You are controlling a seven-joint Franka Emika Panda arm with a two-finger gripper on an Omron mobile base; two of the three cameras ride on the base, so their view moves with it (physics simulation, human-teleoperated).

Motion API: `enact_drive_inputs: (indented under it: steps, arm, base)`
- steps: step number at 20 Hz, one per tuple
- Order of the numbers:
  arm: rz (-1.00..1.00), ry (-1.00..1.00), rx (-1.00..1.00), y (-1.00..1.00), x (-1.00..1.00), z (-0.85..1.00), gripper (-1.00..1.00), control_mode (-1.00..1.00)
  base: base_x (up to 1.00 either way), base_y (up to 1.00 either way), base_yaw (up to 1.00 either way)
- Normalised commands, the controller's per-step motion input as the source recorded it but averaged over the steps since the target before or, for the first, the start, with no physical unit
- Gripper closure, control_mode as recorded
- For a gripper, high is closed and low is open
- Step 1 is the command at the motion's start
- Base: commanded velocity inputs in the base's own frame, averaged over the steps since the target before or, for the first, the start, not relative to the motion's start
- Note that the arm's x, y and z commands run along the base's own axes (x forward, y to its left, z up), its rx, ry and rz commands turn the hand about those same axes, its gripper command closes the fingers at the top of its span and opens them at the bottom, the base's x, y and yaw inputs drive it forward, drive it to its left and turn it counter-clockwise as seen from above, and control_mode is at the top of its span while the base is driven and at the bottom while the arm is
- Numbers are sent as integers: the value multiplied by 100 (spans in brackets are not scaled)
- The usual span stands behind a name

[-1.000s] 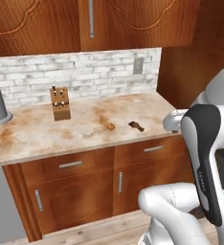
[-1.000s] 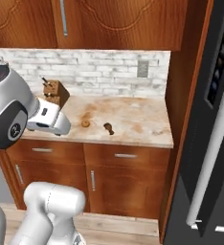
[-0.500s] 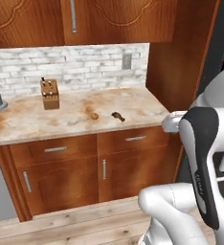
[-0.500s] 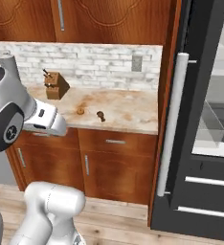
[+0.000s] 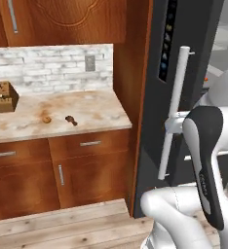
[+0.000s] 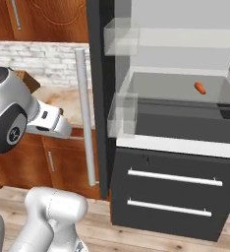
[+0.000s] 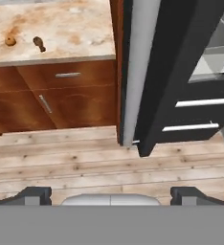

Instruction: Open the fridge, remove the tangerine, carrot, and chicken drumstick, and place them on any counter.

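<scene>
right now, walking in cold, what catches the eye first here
The fridge stands open, its dark door swung out beside the counter, and a lone carrot lies bright orange on the grey shelf inside. On the counter the tangerine and drumstick sit close together, with a knife block against the brick wall. The gripper is open, looking down at the wooden floor by the door's foot.

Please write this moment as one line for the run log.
fridge: open | carrot: on shelf inside | tangerine, chicken drumstick: on counter | gripper: open, empty
</scene>
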Motion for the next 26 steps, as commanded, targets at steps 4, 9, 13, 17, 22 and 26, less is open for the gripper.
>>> enact_drive_inputs:
  steps: [4,9,13,17,22,26]
  arm:
    - [0,0,0,0,0,0,-100,100]
    - [0,0,0,0,0,0,-100,100]
    - [0,0,0,0,0,0,-100,100]
    - [0,0,0,0,0,0,-100,100]
    - [0,0,0,0,0,0,-100,100]
    - [0,0,0,0,0,0,-100,100]
  base:
    - [-29,-100,0]
    - [0,-100,0]
    - [4,-99,0]
    - [14,-40,2]
    - [39,-10,5]
    - [81,0,6]
